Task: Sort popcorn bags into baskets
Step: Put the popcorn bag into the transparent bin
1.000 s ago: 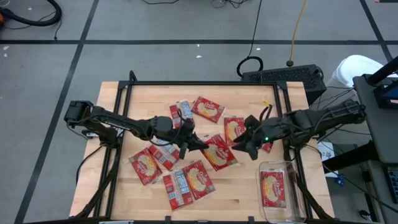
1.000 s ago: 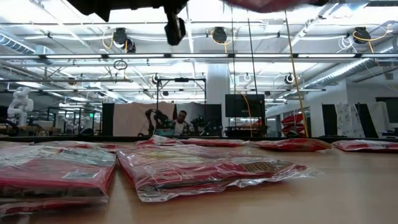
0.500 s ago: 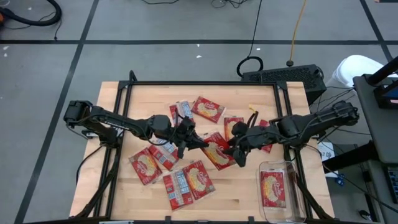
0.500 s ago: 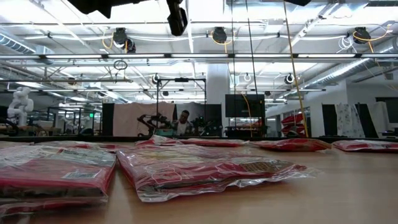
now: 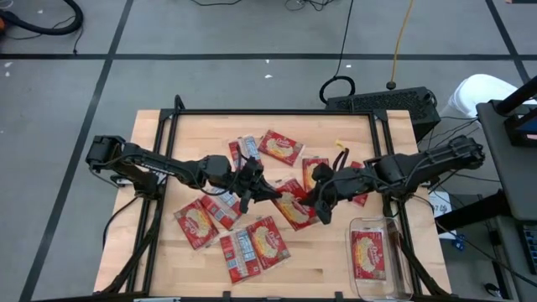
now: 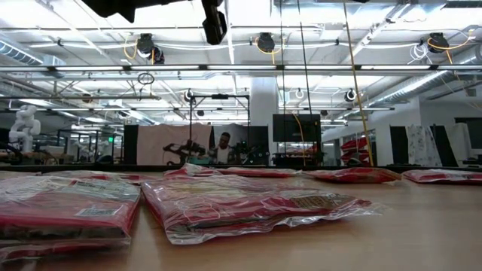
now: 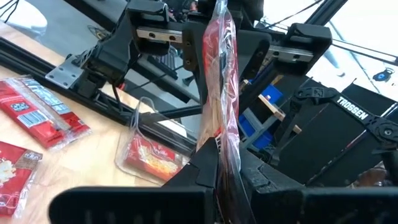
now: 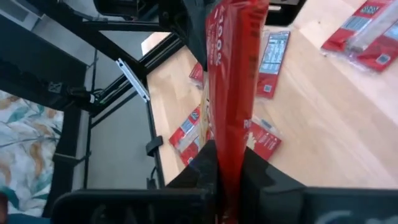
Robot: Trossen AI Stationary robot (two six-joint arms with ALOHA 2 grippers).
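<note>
"TROSSEN" on the dark arm housing (image 7: 367, 121) (white capitals); packet print partly readable, "100%" on the held bag.

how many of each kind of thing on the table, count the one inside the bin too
popcorn bags: 10 that can be told apart in the high view; some overlap, so more may be hidden
clear bin: 1
total: 11

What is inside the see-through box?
One popcorn bag lies flat inside the clear box, popcorn picture facing up. Looking down from above, nothing else shows in there. Whether anything hides under that bag cannot be seen.
</note>
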